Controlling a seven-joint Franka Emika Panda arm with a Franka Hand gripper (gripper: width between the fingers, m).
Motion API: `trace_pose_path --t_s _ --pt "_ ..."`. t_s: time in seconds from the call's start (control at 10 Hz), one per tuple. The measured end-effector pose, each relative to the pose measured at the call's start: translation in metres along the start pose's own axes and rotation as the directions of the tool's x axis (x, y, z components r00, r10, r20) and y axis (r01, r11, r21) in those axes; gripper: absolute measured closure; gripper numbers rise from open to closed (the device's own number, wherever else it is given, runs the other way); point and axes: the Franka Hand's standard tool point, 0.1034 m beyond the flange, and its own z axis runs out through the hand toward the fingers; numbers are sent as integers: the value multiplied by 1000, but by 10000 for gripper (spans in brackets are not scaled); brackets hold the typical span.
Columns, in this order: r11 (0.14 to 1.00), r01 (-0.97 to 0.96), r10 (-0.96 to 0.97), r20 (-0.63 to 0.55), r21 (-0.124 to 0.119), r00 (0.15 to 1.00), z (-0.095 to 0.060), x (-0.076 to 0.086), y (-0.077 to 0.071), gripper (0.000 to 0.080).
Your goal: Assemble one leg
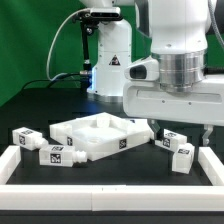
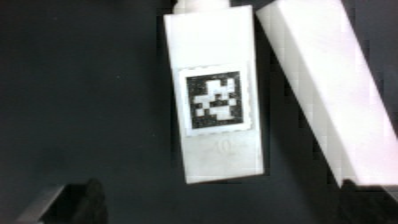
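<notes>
Several white legs with black-and-white tags lie on the black table. Two lie at the exterior view's right (image 1: pixel 172 140) (image 1: pixel 183 157) and two at its left (image 1: pixel 25 140) (image 1: pixel 55 155). My gripper (image 1: pixel 178 128) hangs open and empty just above the right pair. In the wrist view one leg (image 2: pixel 214 100) lies lengthwise between my jaws' line, tag face up. My dark fingertips (image 2: pixel 71 205) show at the frame edge, spread wide, touching nothing. A second white bar (image 2: pixel 329 90) lies close beside that leg.
The large white square panel with raised rims (image 1: pixel 100 135) lies in the middle of the table. A low white border (image 1: pixel 110 172) runs along the front and sides. A white and black stand (image 1: pixel 108 60) rises at the back.
</notes>
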Motion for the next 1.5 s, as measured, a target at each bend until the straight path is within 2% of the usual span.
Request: trace_pose_path --t_s 0.5,1.1,1.4,1.5 --pt "1000 23 -23 7 -5 1000 11 2 4 150" --pt "999 31 -31 21 -16 999 41 -6 11 150" --pt "999 40 -39 23 -20 999 46 -9 9 150" --pt "999 42 -42 24 -20 999 46 -10 8 274"
